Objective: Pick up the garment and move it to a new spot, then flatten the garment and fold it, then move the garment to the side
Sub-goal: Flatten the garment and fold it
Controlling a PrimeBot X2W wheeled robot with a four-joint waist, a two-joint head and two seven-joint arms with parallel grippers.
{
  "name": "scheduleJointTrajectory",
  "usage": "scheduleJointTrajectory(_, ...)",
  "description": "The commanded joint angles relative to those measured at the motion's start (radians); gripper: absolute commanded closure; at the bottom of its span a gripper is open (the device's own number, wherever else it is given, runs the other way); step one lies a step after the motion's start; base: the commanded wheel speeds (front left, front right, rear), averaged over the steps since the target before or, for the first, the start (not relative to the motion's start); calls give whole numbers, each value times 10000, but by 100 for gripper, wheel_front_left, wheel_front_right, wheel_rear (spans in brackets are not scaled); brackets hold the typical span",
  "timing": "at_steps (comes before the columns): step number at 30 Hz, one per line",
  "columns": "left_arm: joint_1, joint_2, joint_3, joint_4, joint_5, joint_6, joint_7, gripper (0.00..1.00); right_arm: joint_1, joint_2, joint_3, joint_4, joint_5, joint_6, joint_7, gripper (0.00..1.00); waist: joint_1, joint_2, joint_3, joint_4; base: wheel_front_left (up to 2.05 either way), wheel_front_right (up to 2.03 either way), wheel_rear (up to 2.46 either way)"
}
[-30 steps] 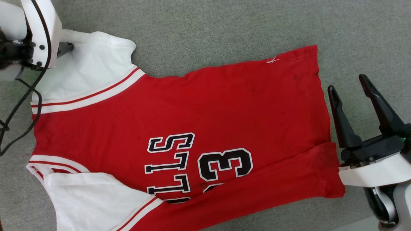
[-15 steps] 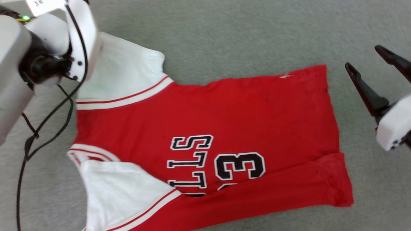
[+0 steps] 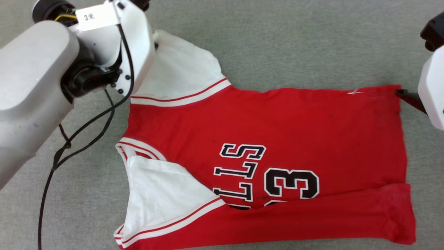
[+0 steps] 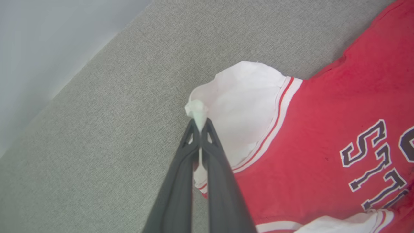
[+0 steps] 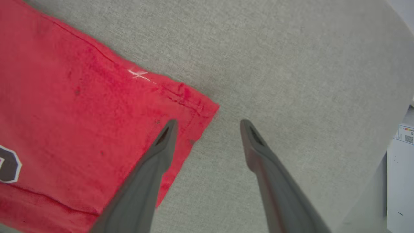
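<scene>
The garment point(image 3: 277, 139), a red jersey with white sleeves and black lettering, lies spread on the grey surface, its near side folded over. In the left wrist view my left gripper point(image 4: 200, 124) is shut on a pinch of the far white sleeve point(image 4: 245, 106) at its outer edge. In the head view the left wrist housing point(image 3: 135, 45) hides those fingers. My right gripper point(image 5: 208, 124) is open at the hem's far corner point(image 5: 200, 106). One of its fingers point(image 5: 161, 145) is over the red cloth, the other over bare grey fabric. A dark right finger point(image 3: 409, 98) shows beside the hem.
A black cable point(image 3: 69, 142) hangs from the left arm over the grey surface point(image 3: 295, 41) left of the jersey. The surface's edge point(image 4: 81, 68) runs close behind the left gripper. Past the right edge stands a white labelled object point(image 5: 401, 155).
My left gripper has shut on the white sleeve's edge. My right gripper, still open, has moved up to the hem's far corner. The camera has shifted, so the jersey sits further right.
</scene>
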Motion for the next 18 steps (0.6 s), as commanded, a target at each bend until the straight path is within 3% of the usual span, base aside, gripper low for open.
scheduleJointTrajectory(1,-122,-106,-31,-73,52,-38,-67,100,-210,135,91,259,-52,-6,59,0,0,0,187,167,0,0,0)
scheduleJointTrajectory(8,-382,-210,-37,-285,212,-64,-232,100,-331,837,429,2104,-64,-8,-384,0,0,0,676,487,0,0,0)
scheduleJointTrajectory(16,-300,-71,-96,-186,245,-84,-438,100,443,1253,1776,2841,607,26,-801,0,0,0,796,455,0,0,0)
scheduleJointTrajectory(17,-269,-48,-102,-152,232,-78,-449,100,346,1259,1822,2813,672,46,-995,67,0,0,751,428,0,0,0)
scheduleJointTrajectory(18,-234,-27,-98,-116,223,-80,-509,100,242,1260,1865,2808,753,46,-1126,100,0,0,682,405,0,0,0)
